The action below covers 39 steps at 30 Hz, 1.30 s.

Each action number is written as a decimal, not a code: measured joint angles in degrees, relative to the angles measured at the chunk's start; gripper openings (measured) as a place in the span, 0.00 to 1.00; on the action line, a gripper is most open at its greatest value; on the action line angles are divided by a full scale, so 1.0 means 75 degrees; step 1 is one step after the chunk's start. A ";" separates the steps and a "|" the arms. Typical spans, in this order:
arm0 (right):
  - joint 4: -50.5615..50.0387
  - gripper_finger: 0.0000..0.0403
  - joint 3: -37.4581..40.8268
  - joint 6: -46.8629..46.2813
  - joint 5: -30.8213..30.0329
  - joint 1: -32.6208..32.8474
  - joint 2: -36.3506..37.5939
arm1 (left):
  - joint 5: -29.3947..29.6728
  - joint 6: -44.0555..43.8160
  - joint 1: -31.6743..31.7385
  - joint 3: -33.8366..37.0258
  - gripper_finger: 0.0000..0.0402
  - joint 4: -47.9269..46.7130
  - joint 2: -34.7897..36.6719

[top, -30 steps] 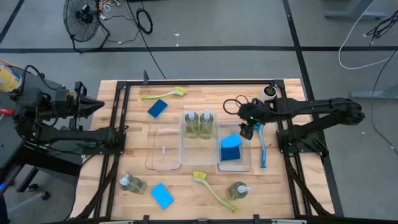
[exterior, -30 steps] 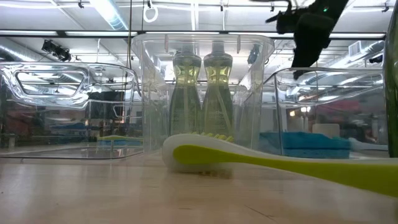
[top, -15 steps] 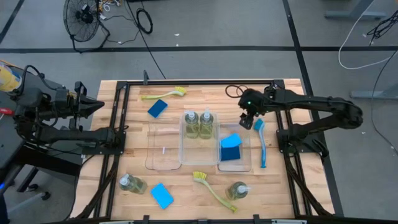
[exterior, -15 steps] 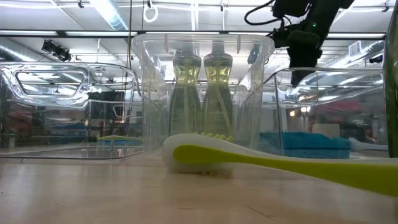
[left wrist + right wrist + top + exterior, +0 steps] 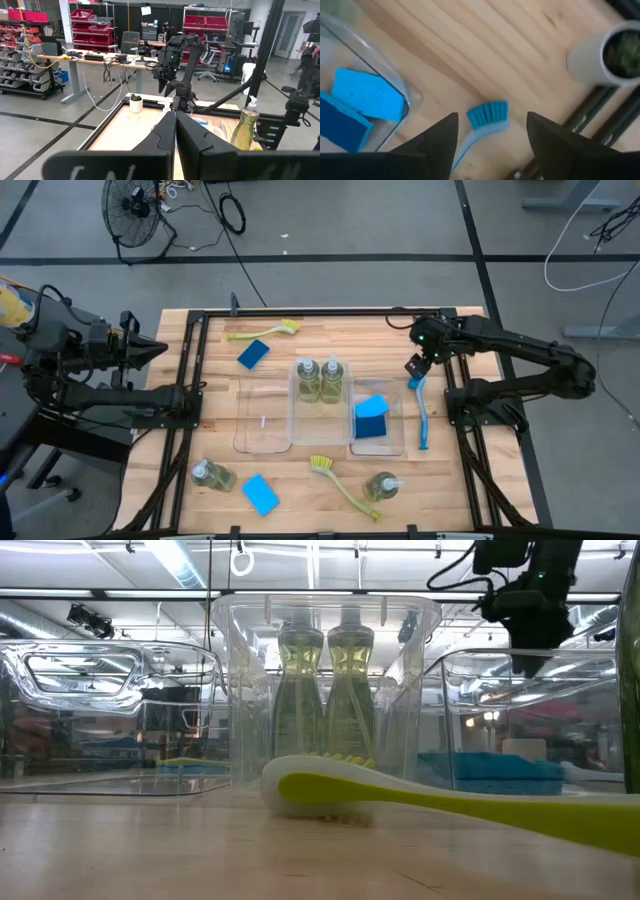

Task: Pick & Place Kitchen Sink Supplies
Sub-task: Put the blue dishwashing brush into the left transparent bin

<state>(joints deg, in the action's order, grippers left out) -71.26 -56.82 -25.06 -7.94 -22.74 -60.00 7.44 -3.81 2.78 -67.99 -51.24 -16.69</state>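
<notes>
Blue dish brush (image 5: 421, 410) flat beside tray, two soap bottles (image 5: 320, 378) upright

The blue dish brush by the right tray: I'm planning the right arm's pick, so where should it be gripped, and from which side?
Grip the blue dish brush on its slim handle just behind the bristle head, coming straight down from above. It lies flat on the table beside the right tray, and the open right gripper already hovers over the head end. Set the fingers across the handle.
</notes>
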 joint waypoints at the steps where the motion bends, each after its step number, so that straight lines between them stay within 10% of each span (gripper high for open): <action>1: -0.0065 0.58 0.0070 -0.0252 0.0012 0.0000 0.0043 | 0.0003 0.0003 0.0000 0.0002 0.05 -0.0001 0.0000; 9: 0.0125 0.58 0.1419 -0.2140 0.1580 0.0005 0.0381 | 0.0002 0.0002 -0.0001 0.0000 0.05 -0.0001 0.0000; 39: 0.2130 0.58 0.3428 -0.5545 0.0984 0.0811 0.0383 | 0.0000 0.0000 0.0000 0.0000 0.05 0.0000 0.0000</action>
<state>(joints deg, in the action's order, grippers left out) -55.29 -31.11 -66.65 -0.56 -16.66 -57.12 7.44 -3.81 2.79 -67.99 -51.24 -16.69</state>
